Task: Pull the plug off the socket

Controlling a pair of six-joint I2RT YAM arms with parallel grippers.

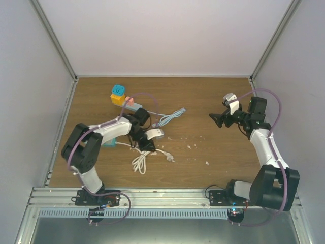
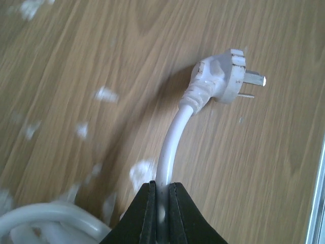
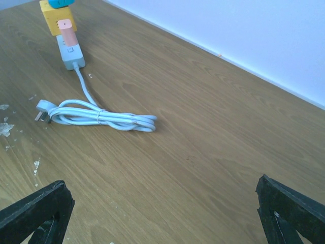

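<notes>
Plug (image 2: 221, 76): white, upper right of the left wrist view. Its 2 visible pins are bare and point right. It sits in nothing, but I judge the pull itself not yet done.
Cord (image 2: 170, 147): drops from the plug to bottom centre, then bends into a white coil (image 2: 30, 218) at lower left.
Left gripper (image 2: 162, 189): jaws clamped on the cord just behind the plug, not on the plug's head. The thin cord probably suits the narrow fingers better than the wide head.
Socket (image 3: 71, 53): pale grey-blue strip, upper left of the right wrist view. In the top view it lies left of centre, with one end under the left arm, apart from the plug.
Yellow cube (image 3: 55, 15) and pink block (image 3: 66, 31): seated on the socket's far end.
Lead (image 3: 101, 117): the socket's own thin pale cable, bundled on the table (image 3: 213, 127) just below the strip in frame.
Teal strip (image 1: 108, 143): beside the left arm in the top view. The white cord appears to run to it.
Right gripper (image 3: 161, 183): jaws wide apart, holding nothing, at the right of the top view, well apart from the socket. It looks parked out of the way rather than bracing the strip.
Remaining: likely moving the teal strip to the middle by its cord, then pulling a plug off it.
</notes>
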